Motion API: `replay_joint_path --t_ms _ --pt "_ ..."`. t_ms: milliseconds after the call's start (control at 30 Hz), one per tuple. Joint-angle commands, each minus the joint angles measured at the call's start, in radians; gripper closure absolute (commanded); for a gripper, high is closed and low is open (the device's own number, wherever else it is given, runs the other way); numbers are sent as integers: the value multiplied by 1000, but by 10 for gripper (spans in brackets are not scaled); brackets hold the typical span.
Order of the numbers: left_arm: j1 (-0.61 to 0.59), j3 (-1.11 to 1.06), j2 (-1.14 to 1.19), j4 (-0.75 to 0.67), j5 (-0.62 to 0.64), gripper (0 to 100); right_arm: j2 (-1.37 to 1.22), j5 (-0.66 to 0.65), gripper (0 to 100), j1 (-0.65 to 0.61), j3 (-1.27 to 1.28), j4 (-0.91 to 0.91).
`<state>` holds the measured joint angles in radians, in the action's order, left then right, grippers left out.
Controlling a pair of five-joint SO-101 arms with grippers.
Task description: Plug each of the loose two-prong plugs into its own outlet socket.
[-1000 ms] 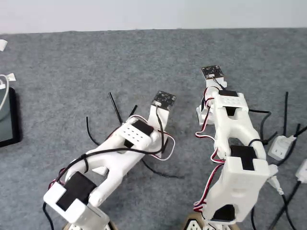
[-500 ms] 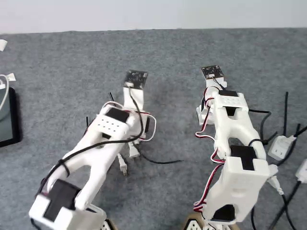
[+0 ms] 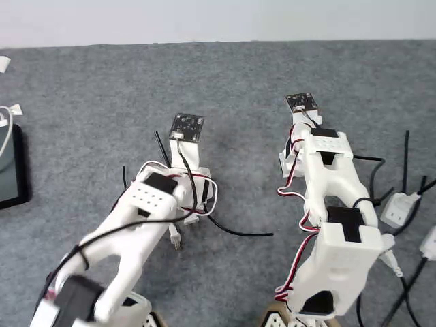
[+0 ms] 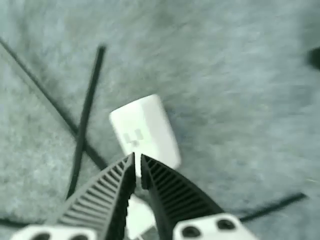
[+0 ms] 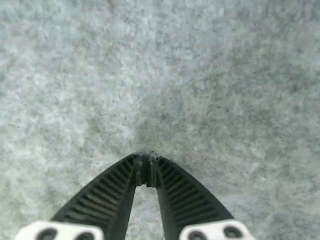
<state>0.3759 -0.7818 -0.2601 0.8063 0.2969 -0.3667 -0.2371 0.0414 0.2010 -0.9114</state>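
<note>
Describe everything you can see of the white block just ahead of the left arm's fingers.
The white rectangular plastic block has rounded corners and two small grey marks, possibly slots, on its smooth face. It lies flat on the grey fuzzy mat, with a thin black cable beside it. The fingers of the left gripper point at its near edge; contact is unclear.

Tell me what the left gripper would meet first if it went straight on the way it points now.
Most likely the white socket block, which lies just ahead of the left gripper. Depth is unclear, so it might pass just over it.
</note>
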Motion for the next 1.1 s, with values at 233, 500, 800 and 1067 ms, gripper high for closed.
replay_joint_path --t_ms 233,500,800,1067 --pt "144 151 38 17 71 912 51 -11 989 -18 -11 30" --pt "28 308 253 95 146 795 51 -11 989 -18 -11 30" --pt "-12 283 350 71 149 832 51 -11 989 -18 -11 30" --pt "-137 288 394 106 146 867 51 -11 989 -18 -11 30"
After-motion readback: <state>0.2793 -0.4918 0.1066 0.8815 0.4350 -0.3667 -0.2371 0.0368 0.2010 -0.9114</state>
